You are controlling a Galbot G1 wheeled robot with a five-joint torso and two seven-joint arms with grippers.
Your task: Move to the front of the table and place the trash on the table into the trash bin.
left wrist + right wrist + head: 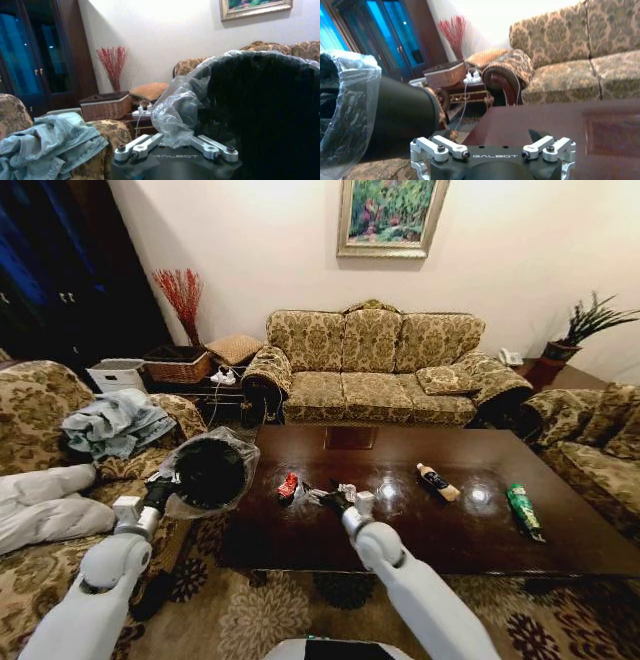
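Left pincer (160, 492) clamped on trash bin (210, 472) rim, bin tipped, at 9 o'clock off surface (420, 530). Right pincer (338, 500) spread wide, empty, over silver-black can (345, 492); crushed red can (288, 486) at its 9 o'clock.

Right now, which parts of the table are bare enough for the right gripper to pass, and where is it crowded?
On the table, bare wood lies between the dark bottle and the green bottle, and along the far edge by the sofa. It is crowded near the left end, around the red can and the right gripper.
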